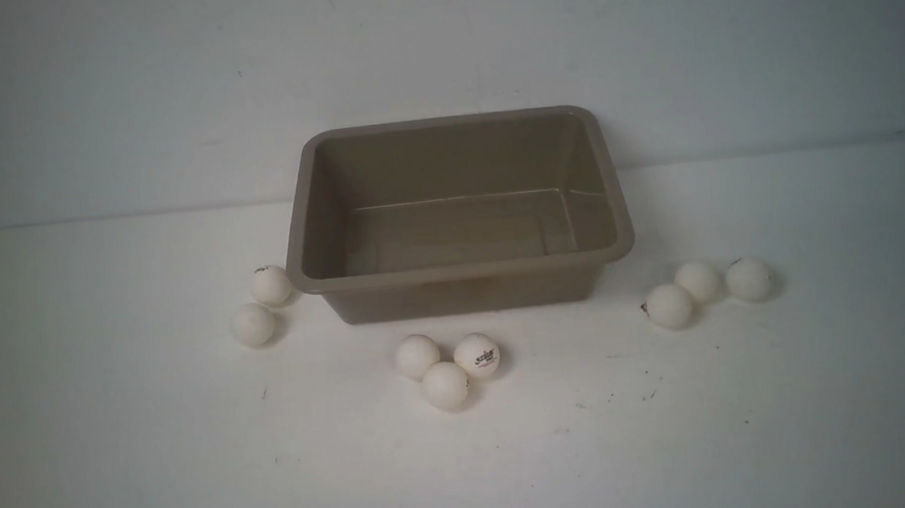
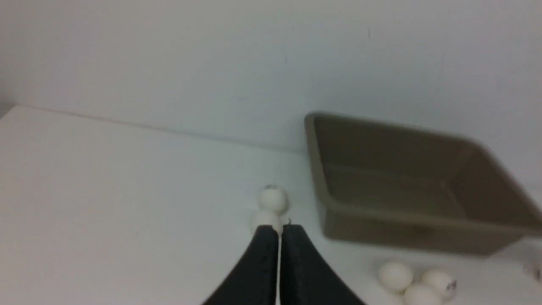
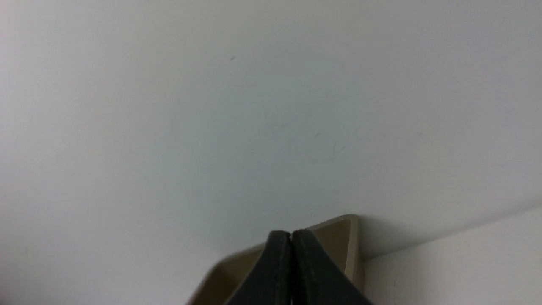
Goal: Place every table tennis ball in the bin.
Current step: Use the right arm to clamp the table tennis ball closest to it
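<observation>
Front view dim, flat, slightly grey, corners falling off darker and the white desk (image 1: 114,474) brightest mid-frame; no glare, short soft shadows lying right of the table tennis balls (image 1: 271,284) and a faint one from the bin (image 1: 462,271) on the wall (image 1: 436,45) to its right, so light from upper left. Left wrist view soft overall: bin outline smeared at one end, balls fuzzy, black jaws featureless. Right wrist view carries a cool bluish cast on the wall, jaws dark and unfocused, grey shadow beside the bin's corner.
</observation>
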Robot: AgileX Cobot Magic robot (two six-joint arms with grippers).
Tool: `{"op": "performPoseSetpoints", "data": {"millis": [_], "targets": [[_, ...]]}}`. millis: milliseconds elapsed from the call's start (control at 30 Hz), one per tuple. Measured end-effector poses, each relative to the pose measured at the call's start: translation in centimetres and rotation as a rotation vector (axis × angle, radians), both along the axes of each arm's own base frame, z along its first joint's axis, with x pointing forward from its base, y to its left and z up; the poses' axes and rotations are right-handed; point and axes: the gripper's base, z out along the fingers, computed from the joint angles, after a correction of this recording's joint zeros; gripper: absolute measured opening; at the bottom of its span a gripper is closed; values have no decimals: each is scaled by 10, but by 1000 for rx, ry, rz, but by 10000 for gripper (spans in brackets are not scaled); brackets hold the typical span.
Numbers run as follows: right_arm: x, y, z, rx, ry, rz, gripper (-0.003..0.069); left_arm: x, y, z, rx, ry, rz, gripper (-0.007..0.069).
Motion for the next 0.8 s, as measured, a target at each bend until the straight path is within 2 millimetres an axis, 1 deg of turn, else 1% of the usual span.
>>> {"op": "performPoseSetpoints", "data": {"millis": [67, 133, 167, 233, 267, 300, 333, 400, 433, 467, 633, 667, 733, 800], "targets": [[22, -1, 9, -105, 120, 29, -10, 11, 0, 17, 109, 136, -44, -3], [52, -7, 19, -209, 254, 1, -10, 24, 1, 28, 165, 226, -69, -3], [55, -8, 16, -217, 275, -2, -10, 25, 1, 27, 168, 246, -71, -3], [81, -16, 18, -273, 381, -58, -10, 44, 4, 36, 239, 351, -96, -3], [92, -20, 17, -290, 430, -87, -10, 54, 6, 38, 268, 391, -100, -3], [103, -23, 16, -302, 477, -116, -10, 68, 10, 37, 307, 458, -106, -3], [113, -25, 12, -310, 520, -126, -10, 72, 11, 37, 322, 476, -107, -3], [131, -27, 4, -326, 597, -134, -10, 92, 14, 31, 347, 568, -119, -3], [136, -27, 3, -330, 619, -133, -10, 101, 15, 25, 347, 612, -128, -3], [148, -25, -5, -345, 668, -117, -10, 114, 16, 16, 345, 667, -139, -3], [173, -19, -14, -413, 724, -74, -10, 137, 17, -5, 333, 751, -161, -3], [187, -11, -21, -473, 744, -22, -10, 145, 17, -11, 337, 766, -176, -3], [200, -3, -27, -577, 746, 69, -10, 155, 16, -23, 360, 802, -229, -3], [211, 6, -33, -695, 732, 187, -10, 160, 14, -29, 369, 806, -279, -3]]}}
